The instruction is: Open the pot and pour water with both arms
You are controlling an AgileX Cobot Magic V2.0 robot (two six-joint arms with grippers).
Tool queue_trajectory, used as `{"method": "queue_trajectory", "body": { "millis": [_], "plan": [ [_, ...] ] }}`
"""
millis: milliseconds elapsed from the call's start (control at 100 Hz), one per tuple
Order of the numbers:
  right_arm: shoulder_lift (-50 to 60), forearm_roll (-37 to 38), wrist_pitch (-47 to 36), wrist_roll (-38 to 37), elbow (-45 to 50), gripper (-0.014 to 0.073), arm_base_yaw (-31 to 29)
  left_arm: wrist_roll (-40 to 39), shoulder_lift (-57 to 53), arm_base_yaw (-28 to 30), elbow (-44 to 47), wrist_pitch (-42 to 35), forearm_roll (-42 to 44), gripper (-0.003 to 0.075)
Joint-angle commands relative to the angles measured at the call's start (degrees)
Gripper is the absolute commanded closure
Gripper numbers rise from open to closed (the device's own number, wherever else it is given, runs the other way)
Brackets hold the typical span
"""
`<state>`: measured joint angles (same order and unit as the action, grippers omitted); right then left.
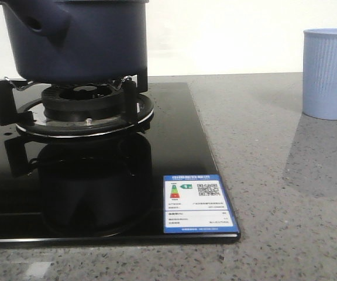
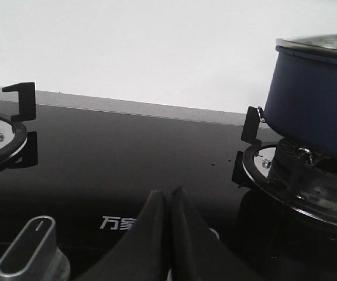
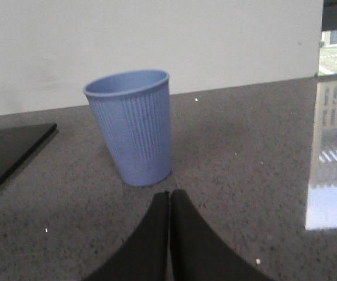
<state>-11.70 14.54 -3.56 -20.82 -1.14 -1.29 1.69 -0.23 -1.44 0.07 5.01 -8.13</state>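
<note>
Left gripper (image 2: 169, 202) pressed closed, empty | lidded pot (image 2: 315, 99) ahead, toward its right, nearer this arm | right gripper (image 3: 169, 202) closed, facing cup (image 3: 133, 126)

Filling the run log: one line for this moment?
pot: lidded, on burner | cup: upright on counter | left gripper: shut, empty | right gripper: shut, empty

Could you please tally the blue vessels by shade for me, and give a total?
Dark navy-blue round matte pot with lid, on the burner: 1
Light blue ribbed cup, upright on the grey counter: 1
Total: 2
</note>
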Motion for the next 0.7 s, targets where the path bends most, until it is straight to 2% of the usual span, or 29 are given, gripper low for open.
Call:
{"method": "queue_trajectory", "body": {
  "millis": [0, 80, 200, 310, 690],
  "plan": [
    [2.75, -3.21, -2.22, 4.01, 0.79, 0.065, 0.44, -0.65, -1.49, -0.37, 1.93, -3.83, 0.09, 0.0739],
    [6.87, -3.3, -2.79, 4.39, 3.27, 0.065, 0.44, -0.65, -1.49, -0.37, 1.93, -3.83, 0.09, 0.0739],
    [13.41, -3.3, 6.49, 5.11, 3.25, 0.065, 0.44, -0.65, -1.49, -0.37, 1.93, -3.83, 0.09, 0.0739],
    [13.27, -4.6, 9.98, 5.38, 3.25, 0.065, 0.44, -0.65, -1.49, -0.37, 1.93, -3.83, 0.09, 0.0739],
    [13.27, -2.3, 10.1, 6.89, 3.25, 0.065, 0.44, -0.65, -1.49, -0.37, 1.93, -3.83, 0.09, 0.0739]
  ]
}}
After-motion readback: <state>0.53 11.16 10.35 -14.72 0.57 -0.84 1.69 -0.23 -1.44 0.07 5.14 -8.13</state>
